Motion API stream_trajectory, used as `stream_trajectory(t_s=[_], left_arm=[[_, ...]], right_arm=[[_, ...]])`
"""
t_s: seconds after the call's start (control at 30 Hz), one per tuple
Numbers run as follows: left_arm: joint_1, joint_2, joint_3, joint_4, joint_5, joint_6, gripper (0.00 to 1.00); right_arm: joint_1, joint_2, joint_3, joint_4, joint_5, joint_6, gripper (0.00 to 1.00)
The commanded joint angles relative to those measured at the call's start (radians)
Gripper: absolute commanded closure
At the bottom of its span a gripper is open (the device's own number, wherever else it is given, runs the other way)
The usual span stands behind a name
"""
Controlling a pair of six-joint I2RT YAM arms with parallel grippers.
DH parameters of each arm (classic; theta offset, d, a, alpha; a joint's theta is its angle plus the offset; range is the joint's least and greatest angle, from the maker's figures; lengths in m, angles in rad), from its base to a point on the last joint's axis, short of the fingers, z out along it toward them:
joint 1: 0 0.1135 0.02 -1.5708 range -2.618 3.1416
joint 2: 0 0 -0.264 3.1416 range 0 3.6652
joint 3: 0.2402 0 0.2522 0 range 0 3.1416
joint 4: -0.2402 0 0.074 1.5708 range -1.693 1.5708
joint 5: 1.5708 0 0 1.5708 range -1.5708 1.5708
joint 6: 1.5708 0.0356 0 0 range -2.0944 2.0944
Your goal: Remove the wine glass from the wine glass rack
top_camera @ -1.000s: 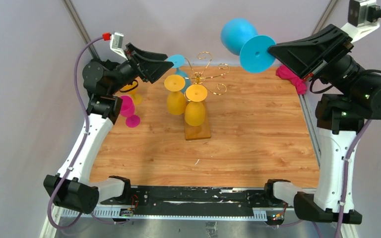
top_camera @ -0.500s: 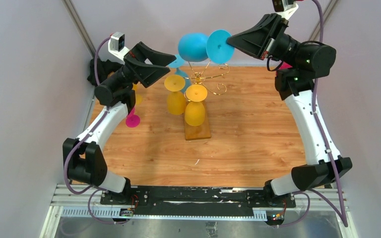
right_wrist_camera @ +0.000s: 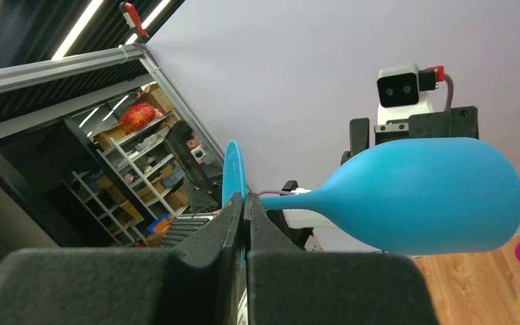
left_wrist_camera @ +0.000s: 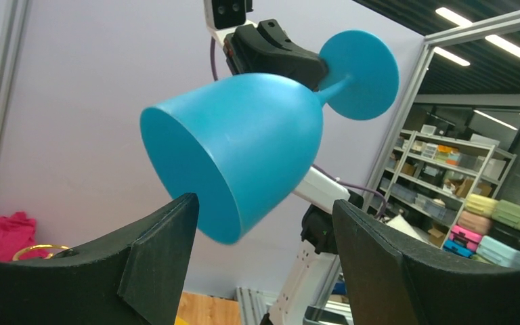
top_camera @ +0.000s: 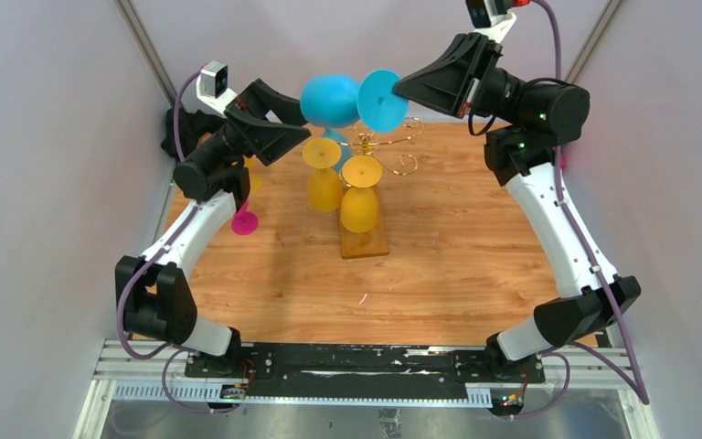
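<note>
gripping the blue wine glass [top_camera: 329, 101] by its foot, right pincer [top_camera: 400, 89] holds it near wide-apart left pincer [left_wrist_camera: 264, 203].

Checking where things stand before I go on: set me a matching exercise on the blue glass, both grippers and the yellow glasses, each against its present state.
Things:
1. blue wine glass
2. left gripper
3. right gripper
4. yellow wine glasses

States:
A. shut on a glass's foot
B. hanging foot-up on the wine glass rack
C. open, fingers either side of a bowl's rim
D. held sideways in the air

Pairs: 1-D, 2-C, 3-A, 4-B
</note>
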Motion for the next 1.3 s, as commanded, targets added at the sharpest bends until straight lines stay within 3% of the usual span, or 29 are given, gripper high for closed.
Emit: stream_trajectory(t_s=[0.0, 0.13, 0.27, 0.47, 0.63, 0.77, 0.87, 1.0, 1.13, 1.2, 1.27], left_arm=[[-0.015, -0.024, 0.003, 0.065, -0.015, 0.0, 0.22], [-0.029, -0.076, 0.001, 0.065, -0.023, 0.003, 0.25], [-0.033, -0.145, -0.032, 0.066, -0.039, 0.012, 0.34], [-0.035, -0.222, -0.086, 0.064, -0.054, 0.016, 0.68], [-0.035, -0.23, -0.109, 0.065, -0.057, 0.01, 0.83], [-0.035, -0.211, -0.11, 0.064, -0.068, 0.003, 1.0], [-0.031, -0.208, -0.116, 0.064, -0.097, -0.002, 1.0], [-0.013, -0.252, -0.128, 0.031, -0.13, 0.018, 1.0], [0.025, -0.379, -0.116, -0.256, -0.138, 0.198, 1.0], [0.033, -0.467, -0.066, -0.607, -0.166, 0.419, 1.0], [0.033, -0.547, 0.063, -1.162, -0.288, 0.742, 1.0]], right_arm=[[0.056, 0.026, -0.052, 0.163, 0.021, 0.06, 1.0], [0.069, 0.088, -0.077, 0.342, 0.042, 0.177, 1.0], [0.076, 0.173, -0.042, 0.54, 0.071, 0.319, 1.0], [0.085, 0.218, -0.058, 0.613, 0.094, 0.372, 1.0], [0.085, 0.194, -0.084, 0.624, 0.088, 0.374, 1.0], [0.085, 0.17, -0.096, 0.591, 0.059, 0.354, 0.98], [0.085, 0.149, -0.118, 0.566, 0.047, 0.33, 0.82], [0.078, 0.117, -0.142, 0.532, 0.033, 0.291, 0.41], [0.044, 0.067, -0.18, 0.472, 0.021, 0.248, 0.16], [0.011, 0.036, -0.222, 0.44, 0.021, 0.226, 0.1], [-0.04, 0.001, -0.28, 0.405, 0.018, 0.202, 0.08]])
